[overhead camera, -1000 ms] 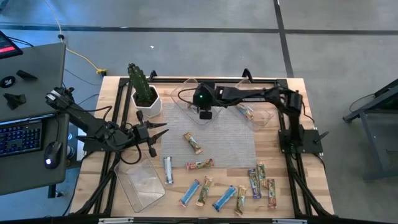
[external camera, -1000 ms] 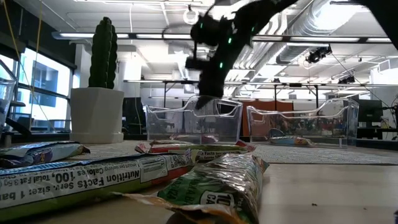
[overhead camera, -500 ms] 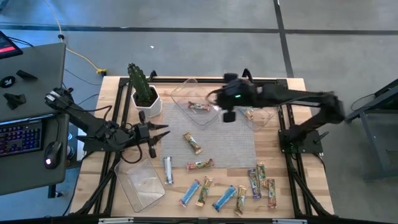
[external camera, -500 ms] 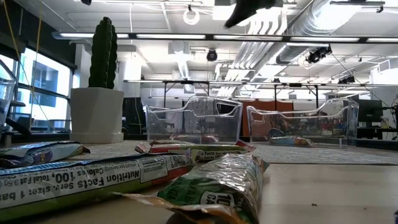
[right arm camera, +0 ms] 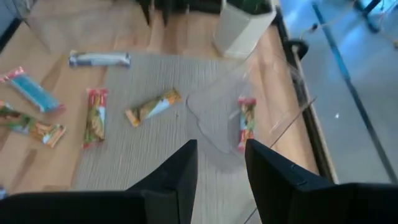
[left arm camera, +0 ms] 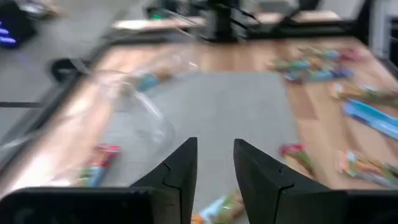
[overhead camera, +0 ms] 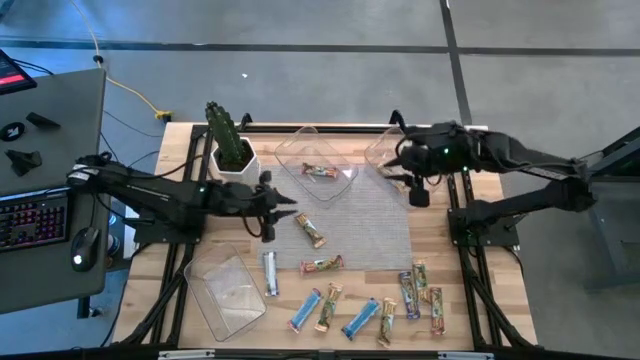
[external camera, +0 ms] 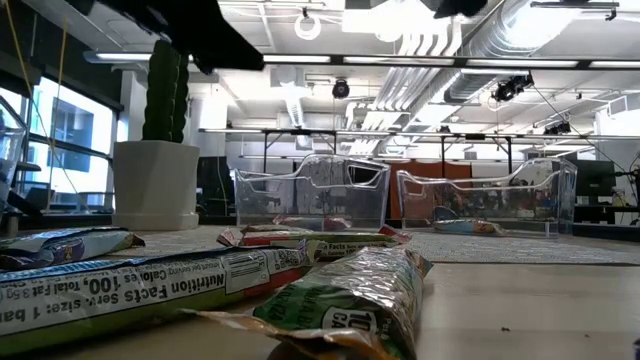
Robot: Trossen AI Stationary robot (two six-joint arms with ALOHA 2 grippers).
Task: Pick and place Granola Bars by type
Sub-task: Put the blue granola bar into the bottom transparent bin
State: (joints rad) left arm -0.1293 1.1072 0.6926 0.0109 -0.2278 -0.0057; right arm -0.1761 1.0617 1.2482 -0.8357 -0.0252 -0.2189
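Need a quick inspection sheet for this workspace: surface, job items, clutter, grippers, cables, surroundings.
Surface: wooden table with grey mat.
Job's things: one granola bar in the middle clear tray; others loose on the mat and along the near edge.
Clutter: potted cactus; empty tray.
Grippers: left gripper open, empty, over the mat's edge; right gripper open, empty, near the right tray.
Cables: yellow cable on the floor.
Surroundings: desk with keyboard beside the table.

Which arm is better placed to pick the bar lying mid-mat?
Left, probably. The left gripper, jaws open and empty, hovers right beside that granola bar; the right gripper, also empty, hangs farther off, at the mat's right edge.
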